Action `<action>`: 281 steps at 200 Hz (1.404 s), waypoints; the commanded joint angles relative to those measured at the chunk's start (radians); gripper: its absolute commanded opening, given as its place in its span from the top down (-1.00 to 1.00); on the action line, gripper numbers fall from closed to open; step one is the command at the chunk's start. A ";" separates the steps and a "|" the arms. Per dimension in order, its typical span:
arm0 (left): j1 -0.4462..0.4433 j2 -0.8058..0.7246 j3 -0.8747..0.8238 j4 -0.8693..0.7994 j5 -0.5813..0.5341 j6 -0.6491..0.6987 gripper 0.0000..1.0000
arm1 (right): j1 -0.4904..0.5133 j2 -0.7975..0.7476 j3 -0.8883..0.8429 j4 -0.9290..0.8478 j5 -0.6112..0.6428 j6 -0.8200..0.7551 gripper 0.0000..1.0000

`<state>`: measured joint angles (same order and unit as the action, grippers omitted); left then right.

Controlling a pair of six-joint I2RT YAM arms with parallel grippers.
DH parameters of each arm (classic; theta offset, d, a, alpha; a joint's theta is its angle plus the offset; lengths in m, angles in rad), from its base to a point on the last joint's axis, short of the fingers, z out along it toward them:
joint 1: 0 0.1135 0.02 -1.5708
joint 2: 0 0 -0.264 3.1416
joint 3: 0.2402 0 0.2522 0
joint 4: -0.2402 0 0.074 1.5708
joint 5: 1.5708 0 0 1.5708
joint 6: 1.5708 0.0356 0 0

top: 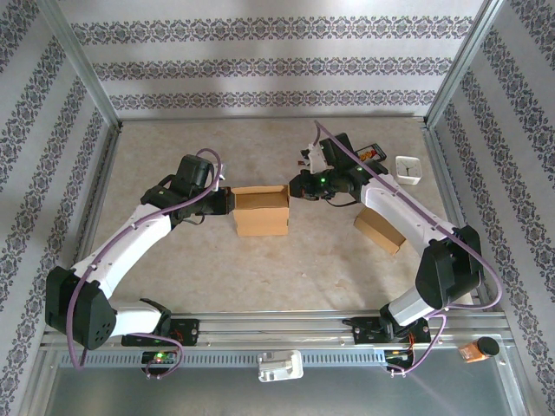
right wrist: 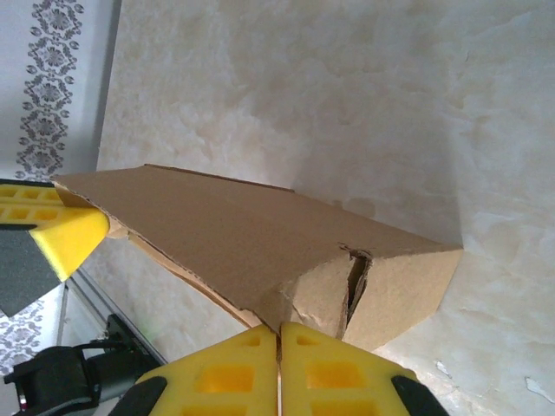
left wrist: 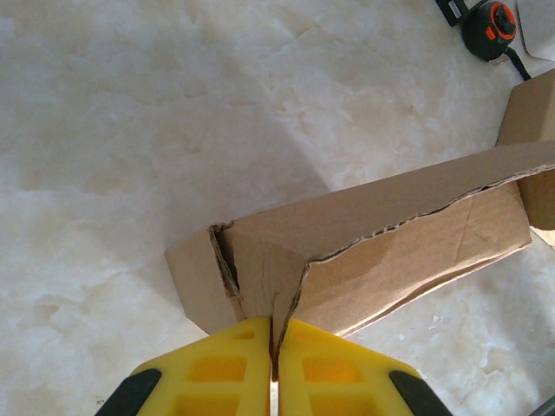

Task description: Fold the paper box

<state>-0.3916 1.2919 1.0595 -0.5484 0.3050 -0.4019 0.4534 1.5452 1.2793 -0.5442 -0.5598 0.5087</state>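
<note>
The brown paper box is held up above the middle of the table, its top open. My left gripper is at the box's left end and my right gripper at its right end. In the left wrist view the yellow fingers of the left gripper are shut on the end flap of the box, with cardboard pinched between them. In the right wrist view the right gripper is shut on the edge of the opposite end flap of the box. The left gripper's yellow finger shows at the far end.
A second cardboard piece lies under the right arm. A white object and a black-and-orange tape measure sit at the back right. Metal frame posts and patterned walls border the table.
</note>
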 commanded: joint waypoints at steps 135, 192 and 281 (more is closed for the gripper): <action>-0.006 -0.011 -0.002 -0.011 -0.004 -0.009 0.84 | -0.018 0.031 -0.104 0.044 -0.027 0.085 0.88; -0.007 -0.024 0.024 -0.031 -0.042 -0.009 0.84 | -0.024 0.015 -0.116 0.024 -0.009 0.065 0.89; -0.006 -0.006 0.020 -0.019 -0.060 -0.024 0.84 | -0.024 0.006 -0.110 0.019 -0.011 0.063 0.90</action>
<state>-0.3920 1.2911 1.0607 -0.5495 0.2638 -0.4019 0.4355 1.5455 1.1969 -0.4328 -0.5968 0.5770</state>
